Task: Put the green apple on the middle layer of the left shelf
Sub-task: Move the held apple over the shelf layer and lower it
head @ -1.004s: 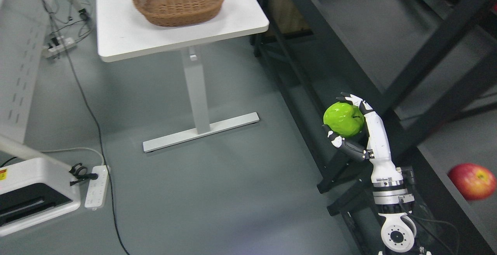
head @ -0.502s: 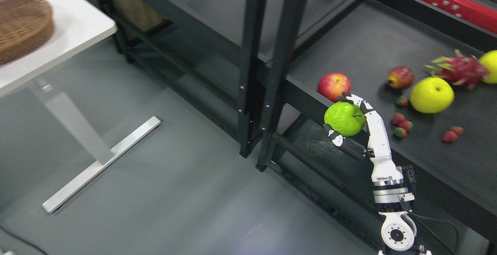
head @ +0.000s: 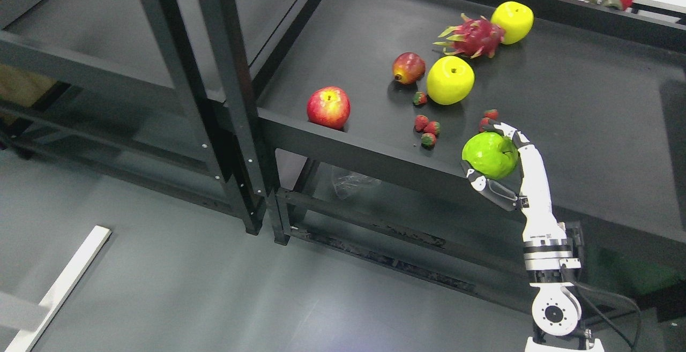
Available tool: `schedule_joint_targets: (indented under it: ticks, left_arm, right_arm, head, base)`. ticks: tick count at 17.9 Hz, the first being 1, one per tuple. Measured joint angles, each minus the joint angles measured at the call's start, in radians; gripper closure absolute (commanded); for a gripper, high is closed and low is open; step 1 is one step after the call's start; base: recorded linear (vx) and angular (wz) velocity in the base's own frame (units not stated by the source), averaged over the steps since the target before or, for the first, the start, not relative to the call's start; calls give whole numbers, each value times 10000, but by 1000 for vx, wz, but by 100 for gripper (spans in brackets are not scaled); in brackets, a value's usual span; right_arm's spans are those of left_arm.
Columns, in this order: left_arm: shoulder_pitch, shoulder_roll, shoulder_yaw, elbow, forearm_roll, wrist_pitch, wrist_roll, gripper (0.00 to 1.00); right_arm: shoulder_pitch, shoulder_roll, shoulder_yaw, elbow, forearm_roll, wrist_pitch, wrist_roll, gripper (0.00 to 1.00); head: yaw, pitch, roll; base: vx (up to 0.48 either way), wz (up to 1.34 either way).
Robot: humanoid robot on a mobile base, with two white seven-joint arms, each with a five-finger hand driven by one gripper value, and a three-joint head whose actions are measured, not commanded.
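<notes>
My right hand rises from the bottom right and is shut on a bright green apple, thumb under it and fingers over its top. The apple hangs just above the front part of a black shelf board on the right-hand rack. A second black rack stands to the left, its boards bare where I can see them. My left arm does not show.
On the right board lie a red apple, two yellow apples, a dragon fruit, a small red fruit and several strawberries. Black uprights stand between the racks. A white table foot crosses the grey floor.
The camera has swung right: table and basket left the picture and the fruit shelf now fills it. The green apple stays in my right hand, now over the shelf's front edge.
</notes>
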Motion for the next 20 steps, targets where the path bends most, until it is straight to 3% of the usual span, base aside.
schedule_joint_targets:
  ticks: [10, 20]
  left_arm:
    - [1, 0, 0, 0, 0, -2, 0, 0]
    - [0, 0, 1, 0, 0, -5, 0, 0]
  right_arm:
    - [-176, 0, -313, 71, 4, 320, -61, 100]
    - [-1290, -291, -416, 1253, 938, 2648, 680, 98]
  head:
    - [0, -2, 0]
    - [0, -3, 0]
  base:
    - [218, -163]
    - [155, -17]
